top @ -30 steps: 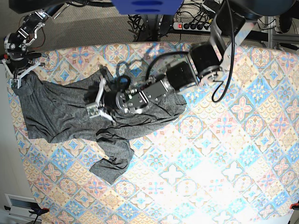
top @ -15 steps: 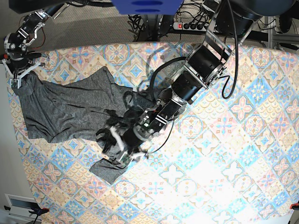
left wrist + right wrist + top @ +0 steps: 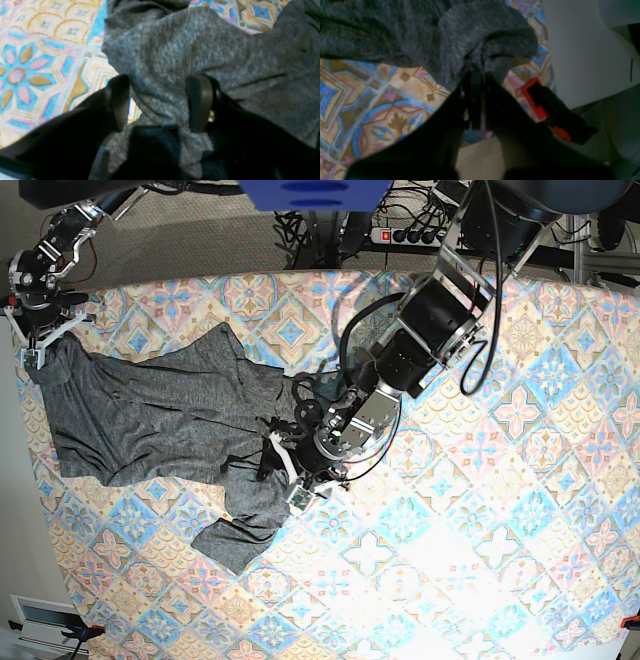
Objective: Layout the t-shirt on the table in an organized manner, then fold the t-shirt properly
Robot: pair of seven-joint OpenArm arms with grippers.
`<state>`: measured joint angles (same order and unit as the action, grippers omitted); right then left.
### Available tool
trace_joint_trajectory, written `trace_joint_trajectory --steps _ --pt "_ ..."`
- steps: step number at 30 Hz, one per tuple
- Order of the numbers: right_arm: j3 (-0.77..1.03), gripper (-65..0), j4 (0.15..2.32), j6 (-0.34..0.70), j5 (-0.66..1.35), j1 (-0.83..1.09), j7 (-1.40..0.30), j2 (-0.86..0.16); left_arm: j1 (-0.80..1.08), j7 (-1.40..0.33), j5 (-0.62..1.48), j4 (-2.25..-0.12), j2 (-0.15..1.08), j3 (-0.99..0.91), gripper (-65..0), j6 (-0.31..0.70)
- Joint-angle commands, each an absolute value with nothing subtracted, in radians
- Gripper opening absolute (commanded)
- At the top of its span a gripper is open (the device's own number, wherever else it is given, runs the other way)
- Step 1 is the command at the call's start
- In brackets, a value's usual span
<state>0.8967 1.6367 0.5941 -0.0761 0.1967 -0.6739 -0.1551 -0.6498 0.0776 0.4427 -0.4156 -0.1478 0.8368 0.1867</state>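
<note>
The dark-grey t-shirt [image 3: 150, 420] lies crumpled across the left part of the table [image 3: 480, 510], with one sleeve trailing toward the front. My left gripper [image 3: 288, 475] hovers low over the shirt's lower right edge. In the left wrist view it [image 3: 158, 102] is open, its fingers [image 3: 117, 102] straddling a raised fold of the t-shirt [image 3: 175, 50] above the patterned table [image 3: 37, 62]. My right gripper [image 3: 35, 345] sits at the far left corner. In the right wrist view it [image 3: 475, 75] is shut on a bunched corner of the t-shirt [image 3: 420, 30].
The table's left edge runs just beside the right gripper, where a red-and-black clamp [image 3: 545, 110] grips the table [image 3: 370, 100]. A power strip with cables [image 3: 405, 235] lies beyond the far edge. The left arm's bulky links [image 3: 440, 320] stretch over the table's middle.
The left gripper left the shirt's upper middle, swung down toward the front sleeve and opened, then drew back slightly to the right. The right gripper has kept its hold at the corner.
</note>
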Motion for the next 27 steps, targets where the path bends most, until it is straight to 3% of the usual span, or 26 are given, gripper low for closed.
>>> trace_joint_trajectory --steps 1,7,12,21,27 --pt "0.901 -65.0 1.658 0.588 -0.070 0.193 -0.654 -0.176 -0.667 0.044 0.427 -0.420 -0.157 0.875 -34.5 0.213" --pt "0.898 -65.0 1.658 0.588 -0.070 0.191 -0.657 -0.176 -0.664 0.051 0.435 -0.421 -0.157 0.914 -57.0 0.229" --pt "0.898 -65.0 1.658 0.588 -0.070 0.193 -0.656 -0.176 -0.668 0.051 0.435 -0.430 -0.157 0.914 -58.1 0.229" --pt "0.901 -65.0 1.669 0.588 -0.070 0.213 -0.654 -0.176 -0.667 0.036 0.433 -0.647 -0.157 0.918 -61.0 0.229" --pt "0.901 -65.0 1.693 0.588 -0.070 0.232 -0.654 -0.176 -0.657 -0.076 0.433 -0.753 -0.157 0.977 -61.0 0.263"
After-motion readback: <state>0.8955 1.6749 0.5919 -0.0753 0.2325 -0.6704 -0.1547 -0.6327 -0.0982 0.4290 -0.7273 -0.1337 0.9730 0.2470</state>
